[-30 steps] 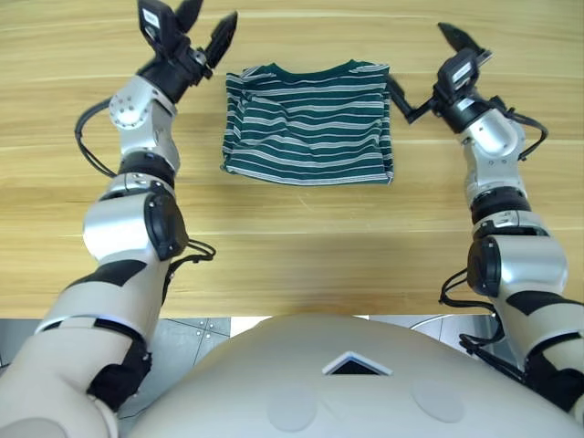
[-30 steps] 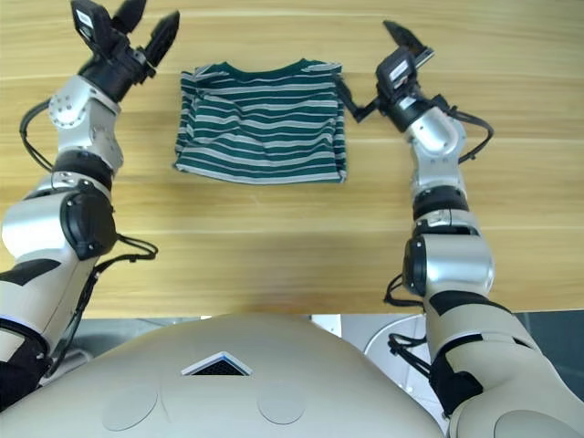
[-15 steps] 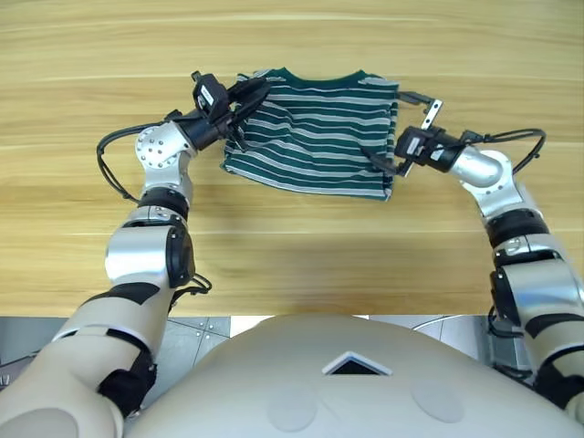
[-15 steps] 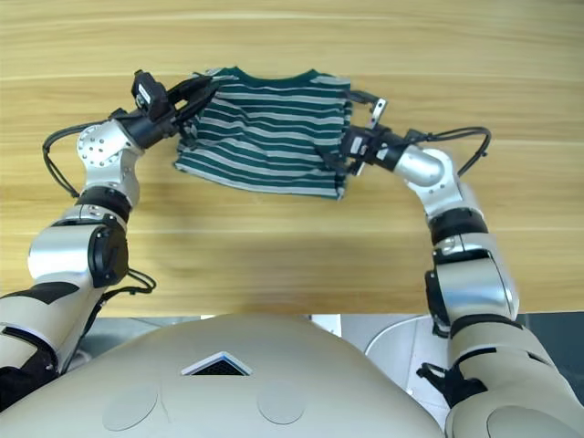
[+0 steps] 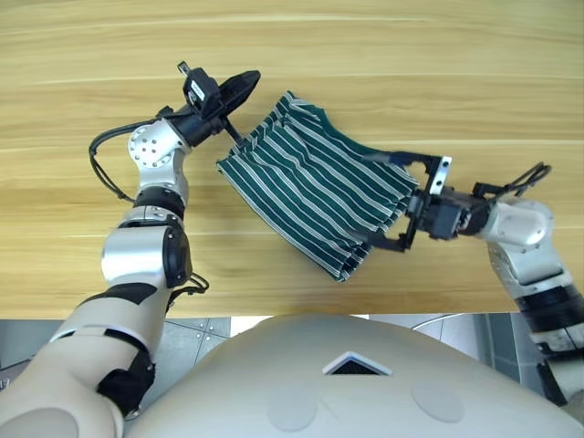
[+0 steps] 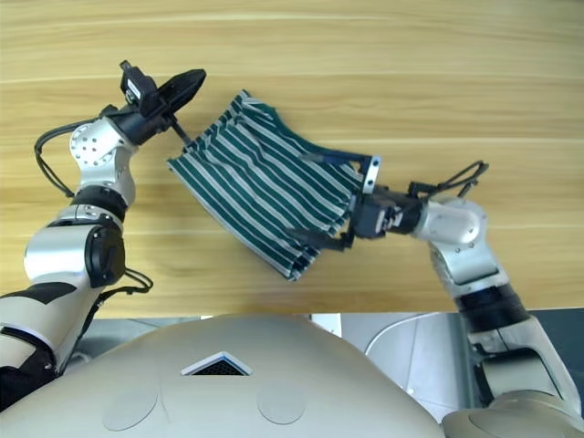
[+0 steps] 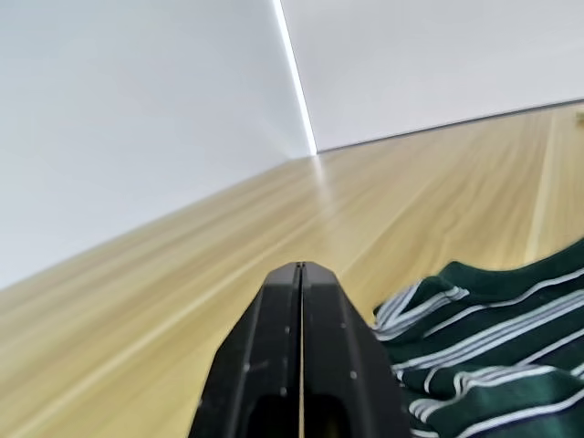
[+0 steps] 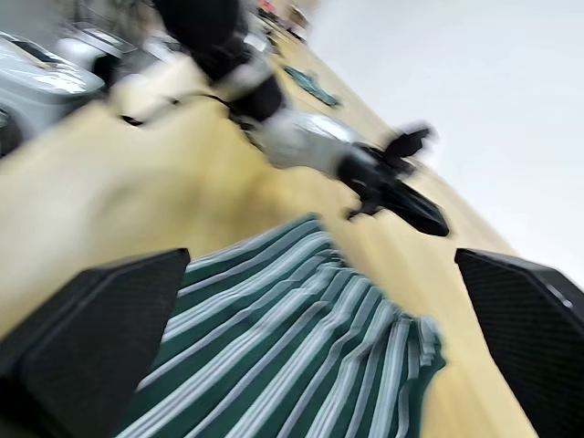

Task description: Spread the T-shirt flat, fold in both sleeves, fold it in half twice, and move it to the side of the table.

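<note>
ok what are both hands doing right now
left hand: closed, holding nothing, just beside the T-shirt.
right hand: open, in the air above the T-shirt's edge.

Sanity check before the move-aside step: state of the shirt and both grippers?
T-shirt: folded, lying diagonally on the table.
Left gripper: shut, beside the T-shirt's far corner.
Right gripper: open, fingers in the air above the T-shirt's right edge.

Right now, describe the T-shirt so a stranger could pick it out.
On the wooden table, toward its near edge, lies the folded T-shirt, set aslant. The open right tool hovers above its near-right edge; the shut left tool sits by its far-left corner. Dark green cloth with thin pale stripes marks it out.
</note>
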Controlling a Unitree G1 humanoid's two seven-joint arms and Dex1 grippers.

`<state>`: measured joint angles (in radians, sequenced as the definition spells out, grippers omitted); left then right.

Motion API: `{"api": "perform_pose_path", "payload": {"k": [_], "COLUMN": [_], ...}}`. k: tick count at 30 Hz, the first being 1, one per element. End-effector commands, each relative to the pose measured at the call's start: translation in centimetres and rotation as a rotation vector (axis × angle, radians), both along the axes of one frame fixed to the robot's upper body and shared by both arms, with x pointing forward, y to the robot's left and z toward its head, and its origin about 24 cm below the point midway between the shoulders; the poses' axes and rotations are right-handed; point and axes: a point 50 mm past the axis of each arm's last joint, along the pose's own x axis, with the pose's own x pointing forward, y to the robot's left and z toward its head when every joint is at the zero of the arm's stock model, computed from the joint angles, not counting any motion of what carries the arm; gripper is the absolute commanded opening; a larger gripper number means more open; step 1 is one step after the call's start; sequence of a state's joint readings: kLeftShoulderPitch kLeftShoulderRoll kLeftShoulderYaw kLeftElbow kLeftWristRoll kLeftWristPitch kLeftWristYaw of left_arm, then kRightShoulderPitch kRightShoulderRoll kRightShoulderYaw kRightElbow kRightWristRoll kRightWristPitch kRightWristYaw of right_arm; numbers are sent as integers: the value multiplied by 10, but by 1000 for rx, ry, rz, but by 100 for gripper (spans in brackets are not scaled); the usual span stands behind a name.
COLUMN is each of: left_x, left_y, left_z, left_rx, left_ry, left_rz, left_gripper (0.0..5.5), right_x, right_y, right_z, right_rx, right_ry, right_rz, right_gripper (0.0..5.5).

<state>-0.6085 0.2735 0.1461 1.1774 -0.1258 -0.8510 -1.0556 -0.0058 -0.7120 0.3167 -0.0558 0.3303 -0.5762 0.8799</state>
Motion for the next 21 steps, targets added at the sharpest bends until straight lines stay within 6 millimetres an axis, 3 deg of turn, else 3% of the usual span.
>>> {"api": "perform_pose_path", "payload": {"k": [1,5,9,15,21], "left_x": [-22,-55,-71,-67,-61], "left_y": [5,8,3,-13,-21], "left_z": [-5,-1,3,-15,-29], "left_rx": [76,151,263,562,828], "left_ry": [-25,-30,-19,-38,-95], "left_rz": [-180,-475,-607,-597,-618], "left_gripper": [3,3,3,3,3], "right_x": [29,68,89,92,87], "right_y": [19,35,52,69,75], "right_z": [-1,-9,-27,-55,-64], "right_rx": [-3,-48,-141,-267,-294], "right_ry": [-47,-94,-108,-117,-108], "right_rz": [-110,-301,-390,-396,-358], "right_gripper": [540,540,540,540,540]}}
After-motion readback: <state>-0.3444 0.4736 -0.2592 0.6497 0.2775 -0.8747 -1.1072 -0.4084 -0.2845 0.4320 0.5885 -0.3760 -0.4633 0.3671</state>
